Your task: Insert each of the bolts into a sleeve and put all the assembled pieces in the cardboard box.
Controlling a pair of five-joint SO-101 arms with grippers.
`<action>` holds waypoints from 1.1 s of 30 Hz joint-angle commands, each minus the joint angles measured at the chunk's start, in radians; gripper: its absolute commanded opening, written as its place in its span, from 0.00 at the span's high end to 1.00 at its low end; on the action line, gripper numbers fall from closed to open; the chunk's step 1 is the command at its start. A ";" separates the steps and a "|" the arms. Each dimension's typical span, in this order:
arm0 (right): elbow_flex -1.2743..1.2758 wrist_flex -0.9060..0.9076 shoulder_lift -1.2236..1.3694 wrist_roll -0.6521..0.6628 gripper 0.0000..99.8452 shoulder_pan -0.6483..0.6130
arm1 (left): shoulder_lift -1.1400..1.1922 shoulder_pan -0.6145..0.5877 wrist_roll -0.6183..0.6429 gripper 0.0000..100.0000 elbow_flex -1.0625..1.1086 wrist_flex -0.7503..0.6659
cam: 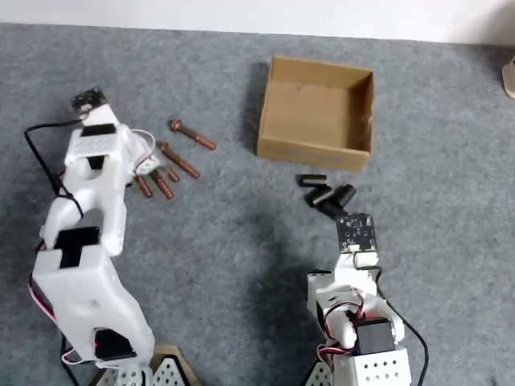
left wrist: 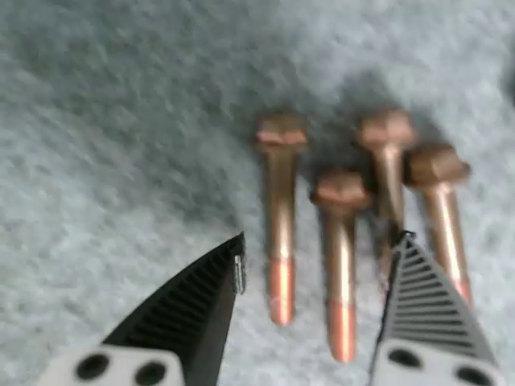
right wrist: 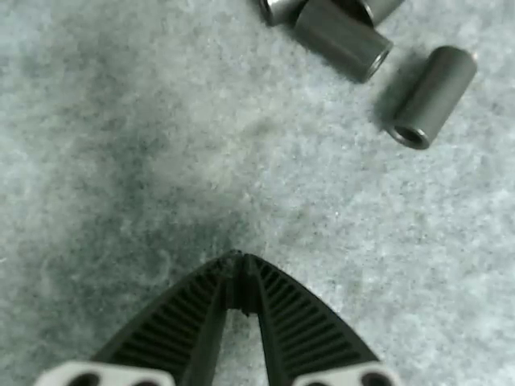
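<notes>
Bolts (cam: 179,159) lie in a bunch on the gray worktop (cam: 241,249), off to one side of the cardboard box (cam: 314,149). The left arm leans out over them. The left gripper (left wrist: 320,241) is spread wide, with 2 bolts between its tips. The right gripper (right wrist: 241,265) is pressed closed, holding nothing, near the dark sleeves (right wrist: 433,96).

setting: robotics lab bench | evidence: grey felt table (cam: 241,265); white robot arm (cam: 96,185); pale wall (cam: 241,12)

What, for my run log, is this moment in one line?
left gripper: open over bolts | right gripper: shut, near sleeves | cardboard box: no pieces inside | assembly: not started
</notes>
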 commanded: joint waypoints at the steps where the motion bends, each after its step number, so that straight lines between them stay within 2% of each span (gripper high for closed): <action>1: 0.148 0.005 -0.010 -0.008 0.99 -0.012 | 0.041 -0.016 0.009 0.77 -0.114 0.063; 9: 0.148 0.005 -0.010 -0.009 0.99 -0.012 | 0.145 -0.022 0.008 0.77 -0.196 0.083; 20: 0.148 0.005 -0.010 -0.009 0.99 -0.012 | 0.157 -0.122 0.005 0.77 -0.196 0.077; 33: 0.148 0.005 -0.010 -0.009 0.99 -0.012 | 0.159 -0.125 0.003 0.77 -0.189 0.080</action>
